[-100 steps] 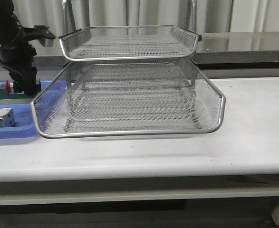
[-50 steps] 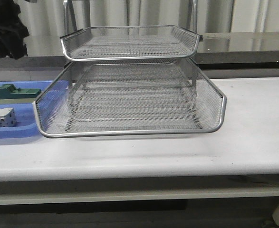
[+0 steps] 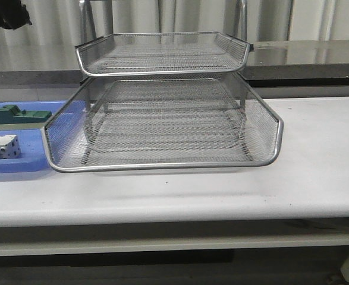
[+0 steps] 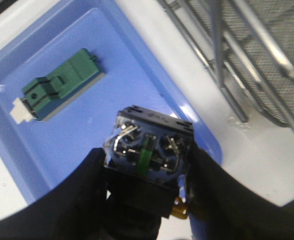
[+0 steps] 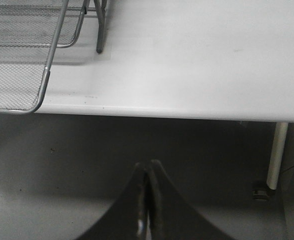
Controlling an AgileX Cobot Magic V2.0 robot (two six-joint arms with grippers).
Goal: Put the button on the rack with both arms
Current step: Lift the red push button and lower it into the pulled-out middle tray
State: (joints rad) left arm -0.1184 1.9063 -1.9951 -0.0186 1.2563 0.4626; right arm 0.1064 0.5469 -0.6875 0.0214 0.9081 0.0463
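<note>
I am lifting my left gripper (image 4: 147, 200) higher than a second ago; in the front view only its dark tip shows at the upper corner now. Its fingers are clamping the small push-button with the black body and clear contact block (image 4: 148, 150), holding it in the air above the flat blue plastic tray (image 4: 111, 105), where the green block (image 4: 61, 85) is lying. The silver wire-mesh two-tier rack (image 3: 162, 119) is standing empty. My right gripper (image 5: 148, 200) is hanging pinched together beyond the white table's (image 5: 197, 60) edge.
</note>
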